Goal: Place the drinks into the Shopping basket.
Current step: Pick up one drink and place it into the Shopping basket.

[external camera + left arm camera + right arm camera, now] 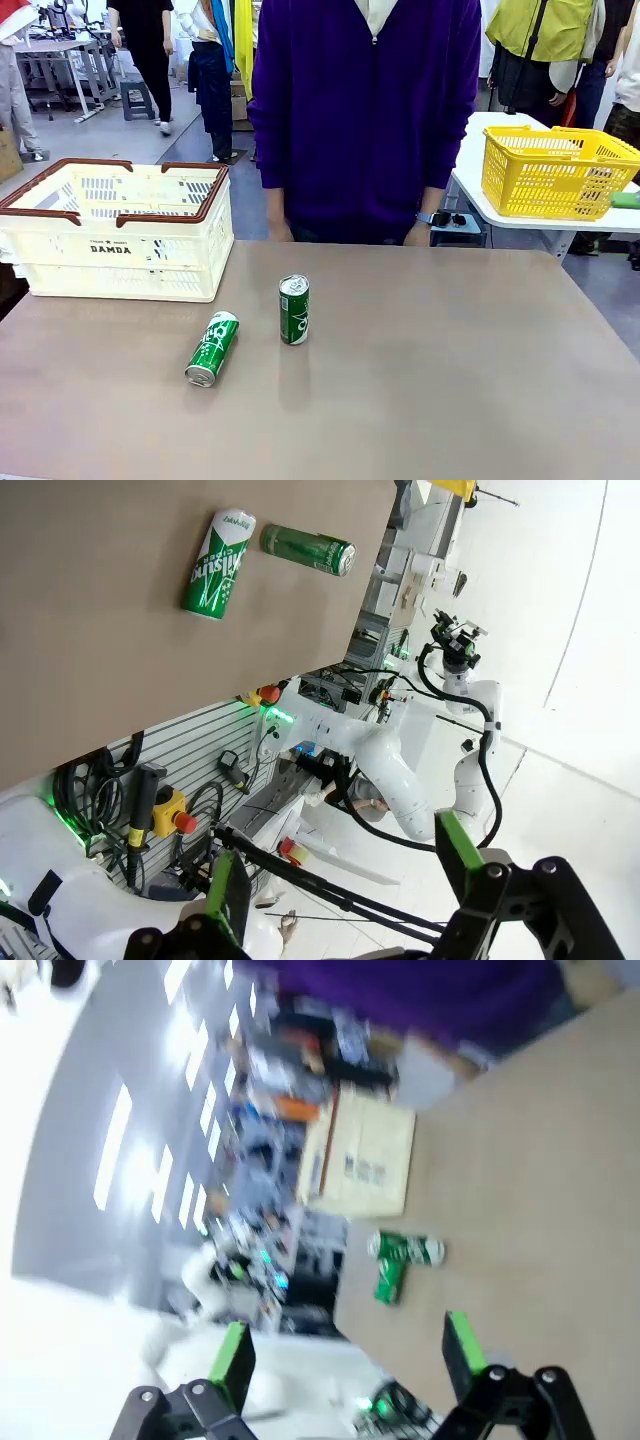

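Green upright can (294, 309) and green lying can (212, 348), on bench (450, 380), near cream basket (120, 262) at far left. Left tool (345, 875), right tool (348, 1350): both spread, empty. Advice: pinch upright can mid-body, lift well clear of basket rim.

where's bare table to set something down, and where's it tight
The right half of the table is bare, from the upright can to the right edge; so is the near strip, robot-side of the lying can. Tight at the far left: the basket, with both cans just in front of it.
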Motion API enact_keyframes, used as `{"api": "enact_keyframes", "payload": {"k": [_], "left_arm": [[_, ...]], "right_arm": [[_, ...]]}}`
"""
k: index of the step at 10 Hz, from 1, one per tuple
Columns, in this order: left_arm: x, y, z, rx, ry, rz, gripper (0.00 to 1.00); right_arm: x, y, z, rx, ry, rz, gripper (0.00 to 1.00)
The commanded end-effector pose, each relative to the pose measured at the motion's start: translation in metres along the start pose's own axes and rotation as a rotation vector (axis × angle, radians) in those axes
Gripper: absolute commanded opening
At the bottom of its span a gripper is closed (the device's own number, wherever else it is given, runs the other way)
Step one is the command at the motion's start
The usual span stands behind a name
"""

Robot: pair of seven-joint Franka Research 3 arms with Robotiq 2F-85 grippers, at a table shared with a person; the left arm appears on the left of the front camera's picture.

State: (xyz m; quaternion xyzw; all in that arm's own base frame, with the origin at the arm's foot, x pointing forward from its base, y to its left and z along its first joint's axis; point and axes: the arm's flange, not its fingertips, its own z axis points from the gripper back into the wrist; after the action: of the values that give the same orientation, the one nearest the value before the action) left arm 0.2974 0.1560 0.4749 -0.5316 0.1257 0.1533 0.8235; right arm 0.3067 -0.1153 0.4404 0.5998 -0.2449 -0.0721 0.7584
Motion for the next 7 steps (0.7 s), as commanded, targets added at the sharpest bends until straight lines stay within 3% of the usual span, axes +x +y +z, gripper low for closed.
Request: {"api": "enact_keyframes", "payload": {"k": [1, 2, 3, 4, 7], "left_arm": [[-0.002, -0.002, 0.0, -0.019, 0.009, -0.003, 1.0], [-0.002, -0.002, 0.0, -0.019, 0.009, -0.003, 1.0], [-0.002, -0.002, 0.0, -0.019, 0.009, -0.003, 1.0], [-0.002, -0.002, 0.0, -0.019, 0.009, -0.003, 1.0], [-0.002, -0.002, 0.0, -0.019, 0.009, -0.003, 1.0]], "right_arm": [[-0.047, -0.024, -0.034, 0.046, -0.116, -0.008, 1.0], [-0.048, -0.033, -0.04, -0.001, -0.072, 0.0, 1.0], [-0.04, -0.036, -0.06, -0.157, -0.028, -0.025, 1.0], [0.009, -0.029, 0.0, 0.026, -0.094, -0.06, 1.0], [0.009, -0.029, 0.0, 0.026, -0.094, -0.06, 1.0]]}}
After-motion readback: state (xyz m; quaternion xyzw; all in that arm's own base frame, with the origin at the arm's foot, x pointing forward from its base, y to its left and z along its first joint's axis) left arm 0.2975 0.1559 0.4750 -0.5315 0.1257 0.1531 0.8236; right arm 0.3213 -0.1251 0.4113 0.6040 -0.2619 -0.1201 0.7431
